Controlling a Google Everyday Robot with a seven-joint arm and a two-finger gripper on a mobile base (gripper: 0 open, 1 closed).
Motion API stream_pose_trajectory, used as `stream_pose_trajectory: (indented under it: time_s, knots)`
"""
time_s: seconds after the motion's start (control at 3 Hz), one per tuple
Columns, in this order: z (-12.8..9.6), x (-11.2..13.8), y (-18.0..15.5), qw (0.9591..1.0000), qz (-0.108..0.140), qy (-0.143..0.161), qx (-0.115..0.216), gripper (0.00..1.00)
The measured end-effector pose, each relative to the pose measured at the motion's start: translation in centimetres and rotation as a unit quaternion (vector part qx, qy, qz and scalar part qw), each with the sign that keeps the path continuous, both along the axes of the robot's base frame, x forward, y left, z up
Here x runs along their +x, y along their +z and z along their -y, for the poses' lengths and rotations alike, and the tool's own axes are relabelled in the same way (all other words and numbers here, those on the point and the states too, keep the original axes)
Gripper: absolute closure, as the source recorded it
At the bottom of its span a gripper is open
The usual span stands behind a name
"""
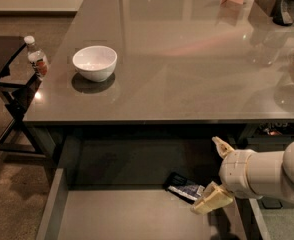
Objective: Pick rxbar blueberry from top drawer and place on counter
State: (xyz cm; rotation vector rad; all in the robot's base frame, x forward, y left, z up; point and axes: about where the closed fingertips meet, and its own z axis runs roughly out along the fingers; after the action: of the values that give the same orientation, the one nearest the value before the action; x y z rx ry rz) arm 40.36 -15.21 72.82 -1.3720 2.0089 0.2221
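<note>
Cream-coloured two-finger claw [216, 173] on a thick white arm, low at the right side of the wide shallow grey metal top drawer [53, 209]; fingers spread wide, gripping nothing. Just beside the lower finger, perhaps touching it (cannot tell which): the small flat snack bar in a dark navy-blue wrapper with white lettering [183, 187], lying flat on the drawer floor near the middle. Judged an early stage: drawer pulled out, claw brought down to the bar, but no grasp made and no lift begun; closing on the bar, raising it past the front edge and setting it down on the large glossy grey-brown tabletop [187, 59] all left to do. Apart from the bar, only bare grey floor visible in the drawer. Up on the tabletop, at its left end, a round white bowl [94, 62], nothing visible inside. Beyond the left edge, a small plastic bottle with a red label [37, 60].
</note>
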Motion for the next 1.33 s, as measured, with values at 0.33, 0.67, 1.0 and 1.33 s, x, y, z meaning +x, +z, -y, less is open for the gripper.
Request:
stream_pose_trajectory:
  time_s: [0.33,0.67,1.0,1.33]
  knots:
    - [-0.3,-0.1,-3.6,0.9996,-0.026,0.013,-0.002,0.0]
    - [-1.2,-0.6,-6.3,0.9985,-0.046,0.027,0.0,0.0]
    - [-1.8,-0.8,-8.5,0.9975,-0.062,0.033,0.008,0.0]
    - [-2.5,-0.8,-9.9,0.9967,-0.072,0.031,0.019,0.0]
